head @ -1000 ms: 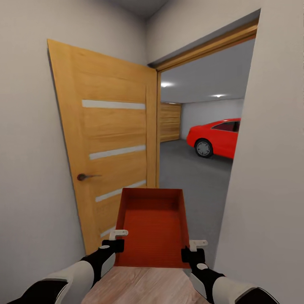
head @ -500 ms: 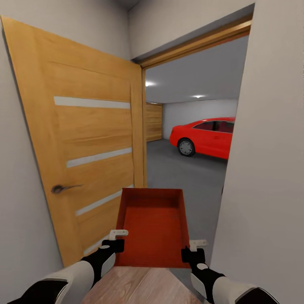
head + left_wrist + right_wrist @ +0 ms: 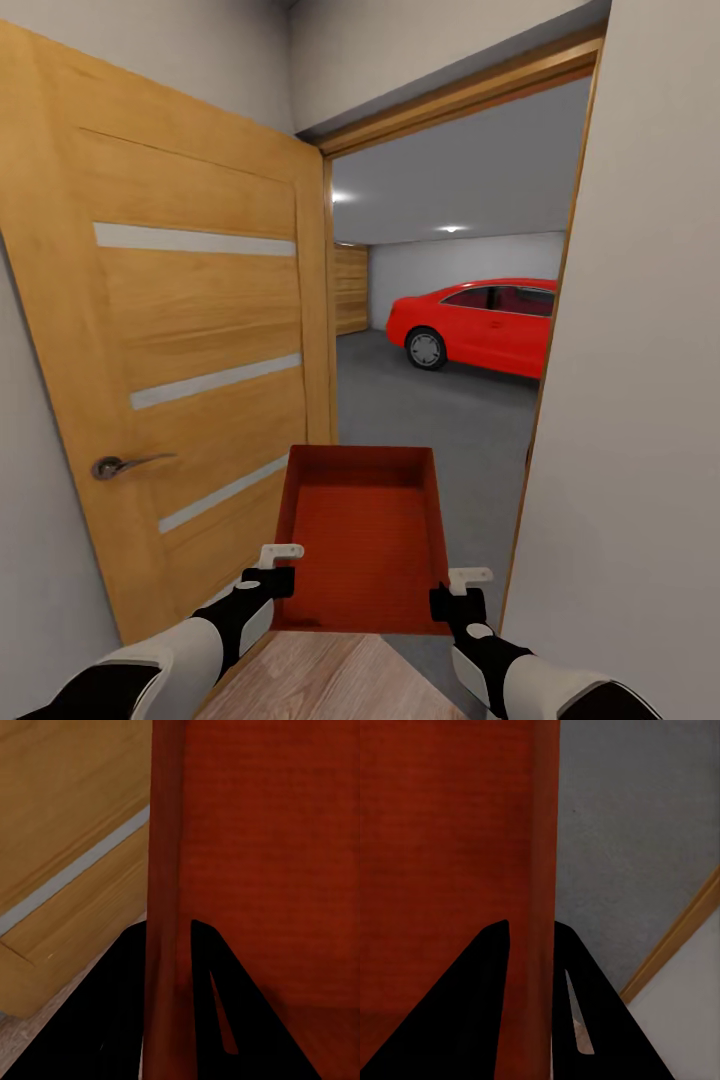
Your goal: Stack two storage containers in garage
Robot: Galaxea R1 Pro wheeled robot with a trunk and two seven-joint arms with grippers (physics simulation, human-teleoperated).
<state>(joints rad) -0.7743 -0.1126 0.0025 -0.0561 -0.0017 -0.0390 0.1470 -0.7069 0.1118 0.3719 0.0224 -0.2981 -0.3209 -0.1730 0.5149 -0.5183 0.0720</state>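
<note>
A: Change against a second ago? View has swung and advanced: the open wooden door point(image 3: 190, 360) fills more of the near left, the red car point(image 3: 480, 325) has slid leftward in the doorway. Camera motion, not the things.

B: Container point(image 3: 362, 540) unchanged relative to the arms, carried level in front. Left hand point(image 3: 277, 566) clamped on its left wall, fingers point(image 3: 202, 975) astride the thin wall; right hand point(image 3: 461, 590) likewise on the right wall.

A: Meaning: base is at the threshold, about to enter the garage. Transport leg nearly done for this container; placing not yet begun.

B: Surface: light wood planks point(image 3: 330, 680) underfoot, dark grey matte floor point(image 3: 430, 420) past the door frame point(image 3: 545, 350). White walls, plank garage door at the back.
</note>
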